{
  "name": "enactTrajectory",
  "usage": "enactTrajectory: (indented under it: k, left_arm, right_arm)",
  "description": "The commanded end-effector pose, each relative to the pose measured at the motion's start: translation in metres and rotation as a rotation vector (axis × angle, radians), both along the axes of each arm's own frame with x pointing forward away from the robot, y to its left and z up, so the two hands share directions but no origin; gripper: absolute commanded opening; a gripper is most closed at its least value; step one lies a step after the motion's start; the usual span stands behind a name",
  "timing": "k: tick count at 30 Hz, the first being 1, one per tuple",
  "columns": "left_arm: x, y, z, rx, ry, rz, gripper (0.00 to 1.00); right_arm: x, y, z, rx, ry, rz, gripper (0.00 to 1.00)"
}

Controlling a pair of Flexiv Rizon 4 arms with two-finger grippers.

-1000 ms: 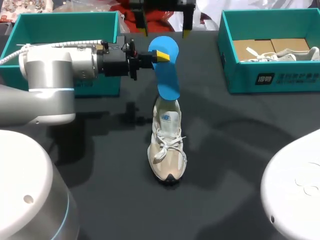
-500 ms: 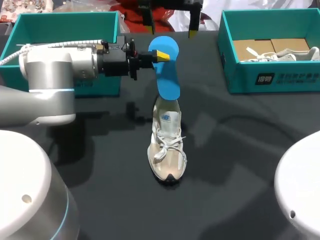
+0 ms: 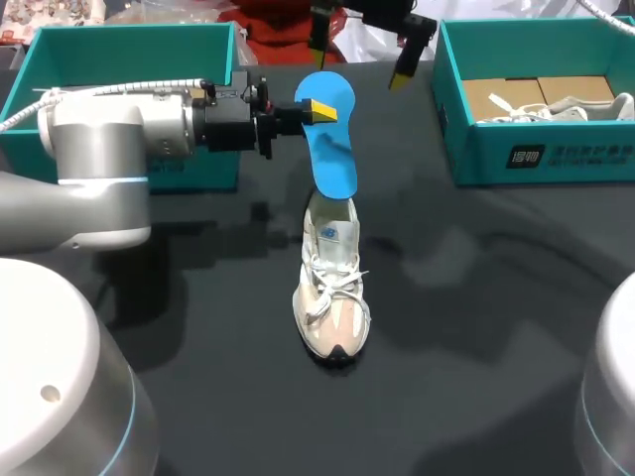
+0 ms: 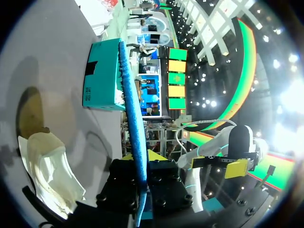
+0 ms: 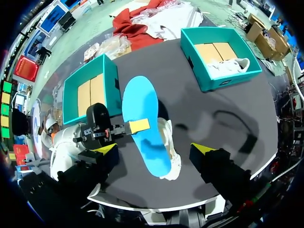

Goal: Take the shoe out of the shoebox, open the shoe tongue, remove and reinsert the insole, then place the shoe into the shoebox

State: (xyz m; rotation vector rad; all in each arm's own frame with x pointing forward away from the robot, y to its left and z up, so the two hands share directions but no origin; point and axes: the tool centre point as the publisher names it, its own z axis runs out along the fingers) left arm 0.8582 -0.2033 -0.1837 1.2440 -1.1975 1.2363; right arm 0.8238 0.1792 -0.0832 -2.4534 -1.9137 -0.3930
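1. Head view, nearest first: the shoe lies on the dark table with its toe toward the camera and its laces loose. It has not moved in the last second.
2. Just behind it, the blue insole stands almost upright over the heel opening. Its lower end is at the collar; whether it touches cannot be told. Its position matches the earlier frames.
3. The left gripper comes in from the left, its fingers pinching the insole's upper part. The left wrist view shows the insole edge-on between them. This arm has not moved.
4. Farther back, the right gripper has its fingers spread wide and holds nothing. This is the one change: it hung level behind the insole's top, and it has now swung toward the right box and tilted. Its arm's white shell has slid further out at the near right corner.
5. Judgement: the insole is out, and the right arm seems to be clearing away so the left can reinsert it.
6. At the far edge, the left box stands behind the left arm, and the right box holds another white shoe.
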Motion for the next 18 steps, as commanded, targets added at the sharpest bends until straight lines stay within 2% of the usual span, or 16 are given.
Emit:
enactTrajectory:
  k: [1,6,18]
  left_arm:
    - [-0.001,0.000,0.000,0.001,0.000,0.000,0.00]
    - [-0.001,0.000,0.000,0.001,0.000,0.000,0.00]
    - [-0.001,0.000,0.000,0.001,0.000,0.000,0.00]
  right_arm:
    - [0.001,-0.008,-0.009,0.204,-0.033,0.022,1.00]
    - [0.005,-0.015,-0.016,0.296,0.003,-0.019,1.00]
    - [-0.001,-0.028,-0.025,0.510,-0.026,-0.011,1.00]
